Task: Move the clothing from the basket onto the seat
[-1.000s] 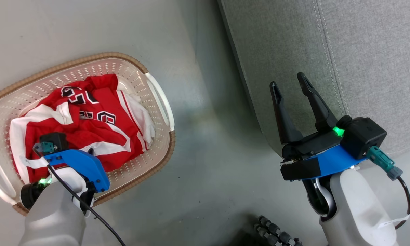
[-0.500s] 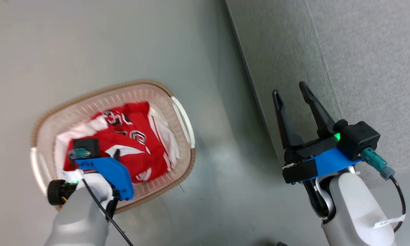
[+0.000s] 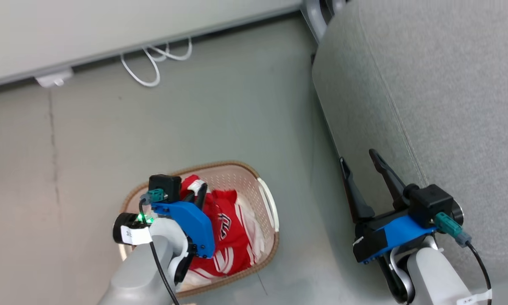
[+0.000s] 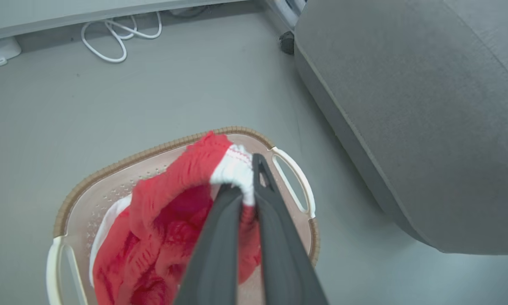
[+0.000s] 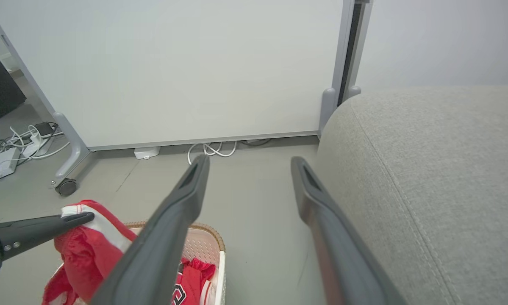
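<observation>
Thin fabric clothing (image 4: 165,212), perforated plastic basket (image 4: 122,184)

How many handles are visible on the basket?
2. One white handle is on the basket end nearest the sofa; the other handle is on the opposite end, lower left in the left wrist view.

Likely a lab or office test space staged as a living room. Bare grey floor (image 3: 194,123), white partition panel (image 5: 173,72) on a castor foot (image 5: 66,187) at the left of the right wrist view, loose white cable (image 3: 154,63) along its base, tangle of leads and plugs (image 5: 29,140) far left. Grey sofa (image 3: 427,84) and laundry basket (image 3: 232,163) give the home touch.
</observation>
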`<state>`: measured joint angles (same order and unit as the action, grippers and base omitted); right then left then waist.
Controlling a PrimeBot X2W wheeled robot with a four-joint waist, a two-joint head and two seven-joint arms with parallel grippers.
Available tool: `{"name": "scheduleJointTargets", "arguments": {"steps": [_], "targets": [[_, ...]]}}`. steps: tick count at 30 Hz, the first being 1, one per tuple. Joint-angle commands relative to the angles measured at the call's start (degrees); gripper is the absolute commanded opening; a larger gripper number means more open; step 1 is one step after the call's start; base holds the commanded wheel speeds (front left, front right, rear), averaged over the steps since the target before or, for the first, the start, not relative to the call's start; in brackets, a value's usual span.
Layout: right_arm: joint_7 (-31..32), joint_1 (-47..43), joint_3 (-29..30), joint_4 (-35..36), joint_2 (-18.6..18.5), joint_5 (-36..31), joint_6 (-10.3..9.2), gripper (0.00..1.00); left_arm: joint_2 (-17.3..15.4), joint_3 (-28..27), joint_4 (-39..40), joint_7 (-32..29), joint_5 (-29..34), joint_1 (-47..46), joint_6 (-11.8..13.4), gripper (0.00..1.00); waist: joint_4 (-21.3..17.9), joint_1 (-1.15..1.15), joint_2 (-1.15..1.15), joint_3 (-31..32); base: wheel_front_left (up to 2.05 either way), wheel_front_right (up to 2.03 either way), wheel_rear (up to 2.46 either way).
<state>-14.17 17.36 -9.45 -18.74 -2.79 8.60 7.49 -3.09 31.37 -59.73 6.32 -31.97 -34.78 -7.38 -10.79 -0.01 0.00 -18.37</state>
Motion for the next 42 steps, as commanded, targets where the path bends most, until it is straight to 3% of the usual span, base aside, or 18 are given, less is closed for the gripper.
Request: {"name": "scheduleJointTargets", "arguments": {"steps": [1,18,42], "targets": [[0.39,-1.55,0.08,-0.16,-0.19,-0.31,0.01,1.00,0.18,1.43,1.51,0.54,-1.23,0.83,-0.13,0.00,3.42,0.01,0.00,6.05,0.00,0.00,0.00],[4.20,-9.43,0.67,1.25,-0.16,-0.99,0.01,1.00,0.20,12.93,10.93,3.97,-8.28,-3.53,-0.14,0.00,6.95,0.01,0.00,17.39,0.00,0.00,0.00],[6.87,-10.36,-2.33,3.40,-0.16,-1.82,0.01,1.00,0.20,20.05,12.62,5.94,-13.18,-10.21,1.79,0.00,6.90,0.01,0.00,19.07,0.00,0.00,0.00]]}}
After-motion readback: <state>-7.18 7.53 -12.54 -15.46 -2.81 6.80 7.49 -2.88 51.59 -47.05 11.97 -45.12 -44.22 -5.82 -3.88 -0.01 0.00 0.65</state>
